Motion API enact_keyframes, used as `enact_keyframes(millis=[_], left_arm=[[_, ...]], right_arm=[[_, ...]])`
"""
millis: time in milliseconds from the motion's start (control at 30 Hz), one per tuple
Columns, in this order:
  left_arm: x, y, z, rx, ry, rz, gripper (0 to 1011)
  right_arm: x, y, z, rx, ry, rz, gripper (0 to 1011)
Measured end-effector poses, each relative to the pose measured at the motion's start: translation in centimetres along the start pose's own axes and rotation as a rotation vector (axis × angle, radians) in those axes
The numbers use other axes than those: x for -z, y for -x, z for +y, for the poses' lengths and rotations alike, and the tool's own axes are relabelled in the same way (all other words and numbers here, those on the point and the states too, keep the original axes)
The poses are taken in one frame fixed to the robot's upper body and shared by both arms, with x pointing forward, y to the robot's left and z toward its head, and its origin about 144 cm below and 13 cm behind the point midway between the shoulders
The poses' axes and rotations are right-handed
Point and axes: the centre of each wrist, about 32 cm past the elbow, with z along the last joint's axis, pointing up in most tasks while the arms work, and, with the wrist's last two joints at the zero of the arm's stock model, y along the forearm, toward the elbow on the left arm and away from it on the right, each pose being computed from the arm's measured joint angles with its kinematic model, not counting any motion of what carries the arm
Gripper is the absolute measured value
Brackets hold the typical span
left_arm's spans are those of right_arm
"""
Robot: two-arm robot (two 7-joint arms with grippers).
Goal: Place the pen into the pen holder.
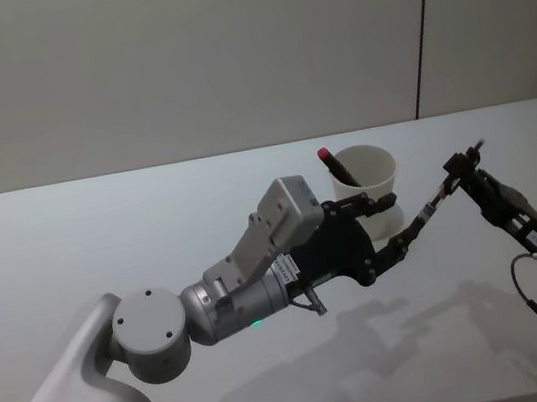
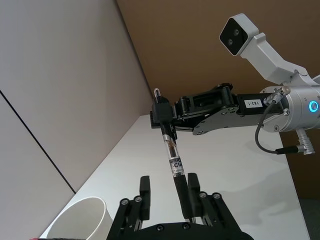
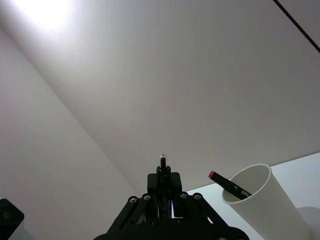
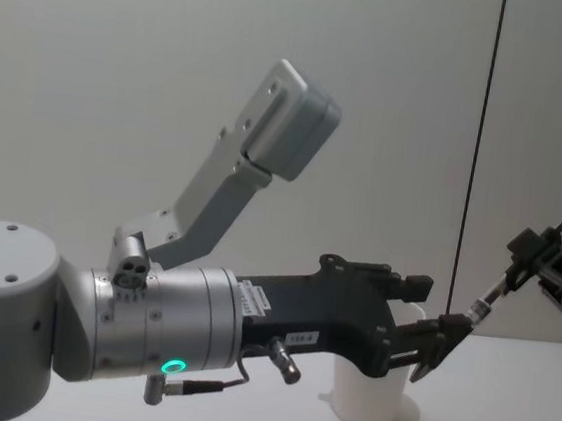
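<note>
The left gripper (image 2: 167,192) is reached out over the table (image 1: 71,230), fingers parted, one finger (image 2: 181,192) laid against the lower end of the pen (image 2: 172,160); whether it is gripped cannot be told. The pen's upper end is clamped by the right gripper (image 2: 162,114), held in the air between both arms. Just behind, the pen holder (image 1: 366,178) stands upright on the table, partly hidden by the left gripper in the chest view. A red-capped marker (image 3: 227,184) is leaned inside it, its lower part hidden.
</note>
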Motion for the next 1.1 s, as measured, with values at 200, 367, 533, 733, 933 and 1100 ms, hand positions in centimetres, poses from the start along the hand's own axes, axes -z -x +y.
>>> enact_keyframes(millis=[200,367,533,733,933,1100], left_arm=[[0.0,0.0,0.0,0.000,0.000,0.000,646],[0.0,0.0,0.0,0.000,0.000,0.000,798],[0.0,0.0,0.0,0.000,0.000,0.000,922],[0.0,0.0,0.0,0.000,0.000,0.000,1000],[0.0,0.0,0.0,0.000,0.000,0.000,1000],[0.0,0.0,0.0,0.000,0.000,0.000,1000]], right_arm=[[-0.4,-0.1,0.2,0.005,-0.002,-0.018,147],[-1.2,-0.3,0.7,0.006,0.002,-0.059,147],[-2.1,-0.7,1.4,0.007,0.013,-0.111,147],[-3.8,-1.3,3.2,0.003,0.041,-0.209,147],[-5.2,-1.9,5.3,-0.010,0.068,-0.287,147],[-6.4,-2.6,7.5,-0.034,0.092,-0.348,147]])
